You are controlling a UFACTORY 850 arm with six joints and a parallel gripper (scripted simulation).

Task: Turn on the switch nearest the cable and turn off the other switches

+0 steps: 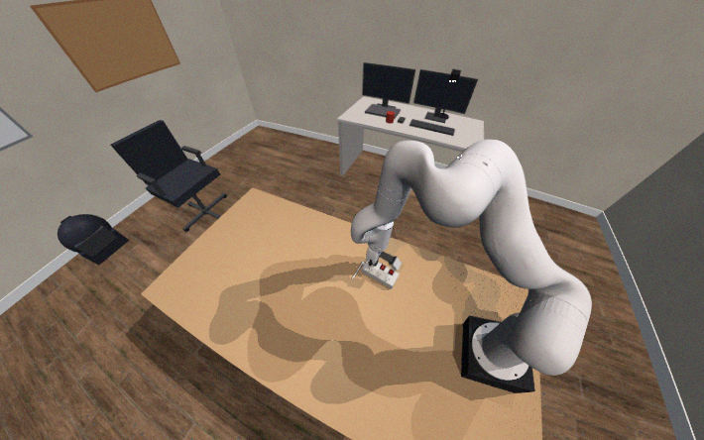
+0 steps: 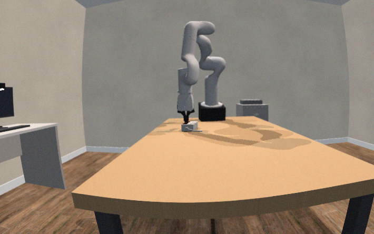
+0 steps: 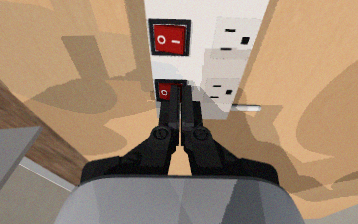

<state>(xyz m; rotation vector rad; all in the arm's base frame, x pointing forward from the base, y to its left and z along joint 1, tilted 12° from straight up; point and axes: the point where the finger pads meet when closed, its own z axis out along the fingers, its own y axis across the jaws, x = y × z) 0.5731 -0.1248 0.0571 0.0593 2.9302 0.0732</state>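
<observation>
A white power strip (image 1: pixel 383 271) with red rocker switches lies flat on the tan table; it also shows in the exterior view (image 2: pixel 189 126) and the wrist view (image 3: pixel 205 55). Its short grey cable stub (image 3: pixel 246 107) sticks out at the near end. My gripper (image 3: pixel 180 98) is shut and empty, pointing straight down, with its fingertips on the right half of the red switch nearest the cable (image 3: pixel 169 91). The switch beyond it (image 3: pixel 169 38) is uncovered, showing "O" and "–" marks. The third switch is out of the wrist view.
The arm's black base (image 1: pixel 496 355) stands on the table's right side. A grey box (image 2: pixel 252 109) sits behind the table. A desk with monitors (image 1: pixel 414 111) and an office chair (image 1: pixel 166 168) stand well away on the floor.
</observation>
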